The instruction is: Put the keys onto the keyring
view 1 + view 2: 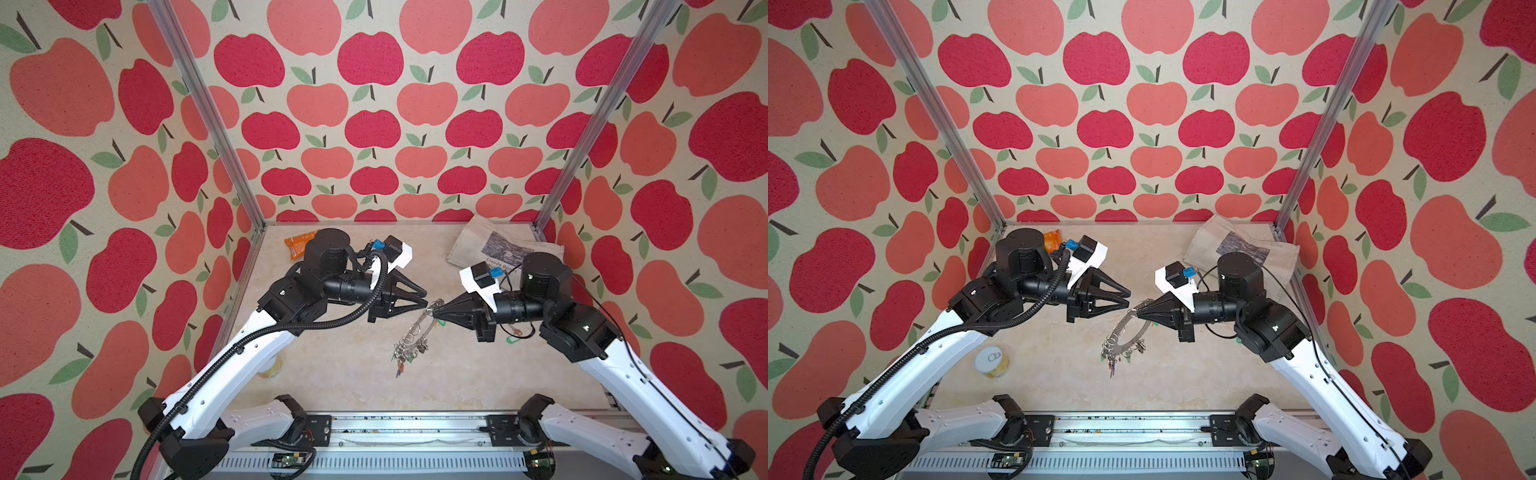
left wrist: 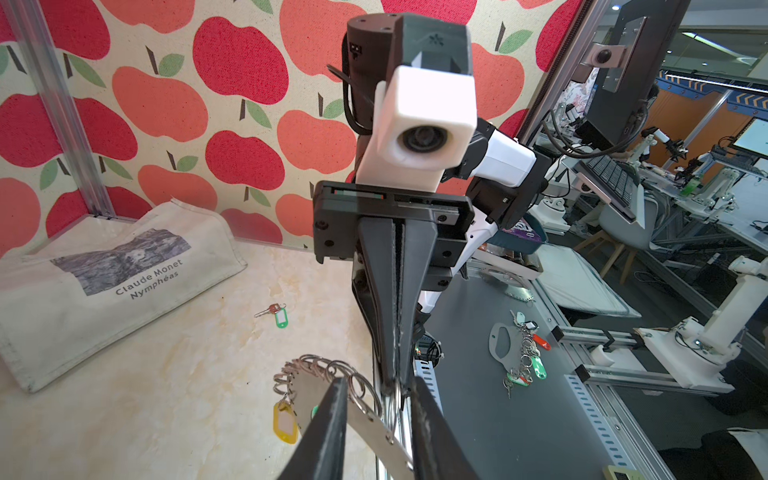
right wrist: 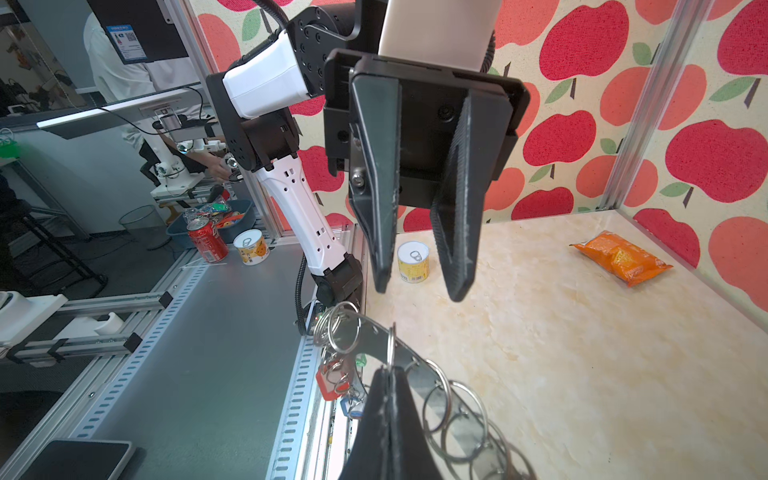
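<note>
Holding the keyring: our right claw (image 1: 435, 312) is closed on the keyring (image 3: 374, 337) at its upper rim, pinching it where one of the wire rings (image 3: 390, 345) stands up, so the disc hangs tilted above the worktop (image 1: 332, 374).
Left claw: our left claw (image 1: 427, 300) stands open and holds nothing. Its tips are just beside the keyring's top edge and apart from it in the right wrist view.
Keys already on: a bunch of keys (image 1: 405, 358) with coloured tags dangles from the low end of the disc, near the worktop.
Key left to do: one loose key (image 2: 272, 309) with a green tag lies flat on the worktop, well apart from the disc, by the right arm.
Step in hand: we judge the left claw is moving in to work at the keyring's top edge while the right claw presents the disc.
Doing it well: we hold the right grip firm and motionless, since the hanging bunch will swing. We bring the open left claw forward to the keyring's top edge so that no fingertip hooks a wire ring. Later we take the key by its tag, leaving its hole clear.
Risk: the pinch is narrow and the load sits low, so the disc may pivot or slip.
Unclear: we cannot tell which wire rings are free.
</note>
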`<action>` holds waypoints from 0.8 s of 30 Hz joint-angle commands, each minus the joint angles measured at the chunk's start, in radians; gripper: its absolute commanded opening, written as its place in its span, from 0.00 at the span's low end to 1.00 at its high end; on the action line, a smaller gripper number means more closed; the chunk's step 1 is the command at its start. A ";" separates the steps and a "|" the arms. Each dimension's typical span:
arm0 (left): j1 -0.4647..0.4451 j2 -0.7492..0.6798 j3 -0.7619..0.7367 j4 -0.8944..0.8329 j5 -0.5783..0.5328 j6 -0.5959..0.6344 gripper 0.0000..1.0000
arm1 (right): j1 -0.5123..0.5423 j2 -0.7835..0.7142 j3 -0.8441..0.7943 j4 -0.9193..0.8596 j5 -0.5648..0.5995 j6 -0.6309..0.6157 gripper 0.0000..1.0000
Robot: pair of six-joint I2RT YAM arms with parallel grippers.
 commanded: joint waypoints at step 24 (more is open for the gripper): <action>-0.016 0.005 0.032 -0.028 0.117 -0.027 0.26 | 0.000 -0.038 0.043 0.044 0.036 -0.016 0.00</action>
